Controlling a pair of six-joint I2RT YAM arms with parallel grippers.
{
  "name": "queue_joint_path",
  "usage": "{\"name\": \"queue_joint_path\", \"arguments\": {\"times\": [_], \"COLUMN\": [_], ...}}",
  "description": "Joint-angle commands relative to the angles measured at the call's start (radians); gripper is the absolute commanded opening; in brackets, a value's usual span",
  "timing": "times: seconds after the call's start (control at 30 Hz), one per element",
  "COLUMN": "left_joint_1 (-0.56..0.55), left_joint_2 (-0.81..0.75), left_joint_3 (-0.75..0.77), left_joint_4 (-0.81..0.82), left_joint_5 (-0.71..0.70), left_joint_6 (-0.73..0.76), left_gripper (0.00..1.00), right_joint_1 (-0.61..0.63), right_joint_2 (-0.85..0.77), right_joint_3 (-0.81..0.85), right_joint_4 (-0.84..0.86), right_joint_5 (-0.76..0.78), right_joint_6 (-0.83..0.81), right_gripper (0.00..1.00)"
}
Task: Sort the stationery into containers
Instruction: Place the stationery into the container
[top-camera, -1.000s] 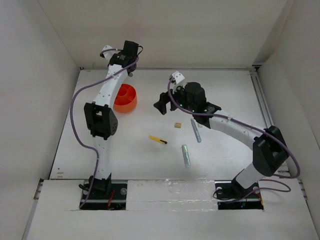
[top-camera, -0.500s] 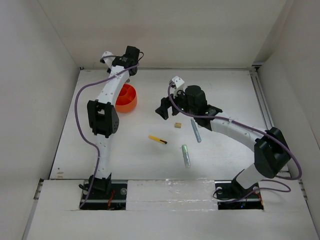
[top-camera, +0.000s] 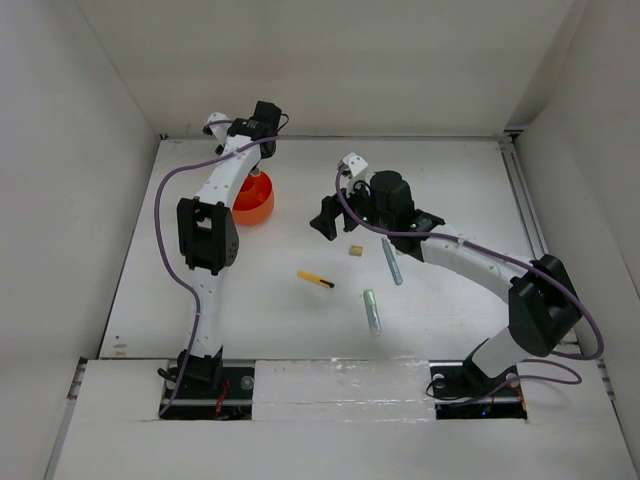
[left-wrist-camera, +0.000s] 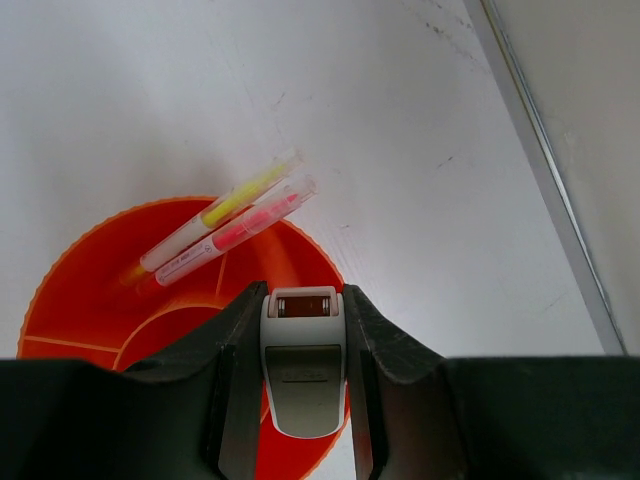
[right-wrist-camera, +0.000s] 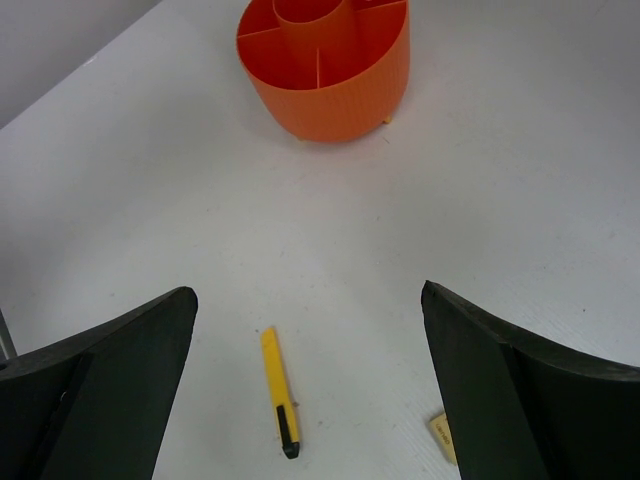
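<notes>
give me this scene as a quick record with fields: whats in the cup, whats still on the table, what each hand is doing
cup: orange cup, divided inside, far left part of the table
in cup: yellow pen and pink pen, leaning out over the rim
left hand: above the cup, shut on a small white block, likely an eraser
right hand: open, empty, above the table
on table: yellow-black pen, tan eraser, grey-blue pen, pale green pen

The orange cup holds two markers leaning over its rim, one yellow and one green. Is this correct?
Not quite: the second is pink, not green. The left wrist view shows the yellow marker and the pink marker leaning over the orange cup's rim.
</notes>
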Motion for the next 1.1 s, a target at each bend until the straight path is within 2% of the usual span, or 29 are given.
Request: {"name": "queue_joint_path", "arguments": {"times": [0.0,0.47,0.63,0.8,0.87,1.07], "left_joint_1": [0.001,0.011,0.011,0.011,0.011,0.02], "left_joint_2": [-0.014,-0.014,-0.014,-0.014,-0.014,-0.014], "left_joint_3": [-0.013,-0.022,-0.022,-0.022,-0.033,-0.033], "left_joint_4": [-0.014,-0.005,0.004,0.024,0.035,0.044], "left_joint_5": [-0.079,-0.079,-0.079,-0.079,-0.088,-0.088], "left_joint_6": [-0.073,-0.052,-0.042,-0.033,-0.033,-0.024], "left_gripper": [0.0,0.0,0.14,0.2,0.25,0.3], "right_joint_1": [0.009,0.009,0.009,0.009,0.009,0.009], "right_joint_2": [-0.02,-0.029,-0.029,-0.029,-0.02,-0.02], "right_joint_3": [-0.003,-0.012,-0.012,-0.012,-0.021,-0.022], "right_joint_4": [0.041,0.05,0.059,0.06,0.069,0.069], "right_joint_5": [-0.018,-0.028,-0.037,-0.046,-0.046,-0.046], "right_joint_6": [-0.015,-0.015,-0.015,-0.015,-0.015,-0.015], "right_gripper": [1.0,1.0,1.0,1.0,1.0,1.0]}}
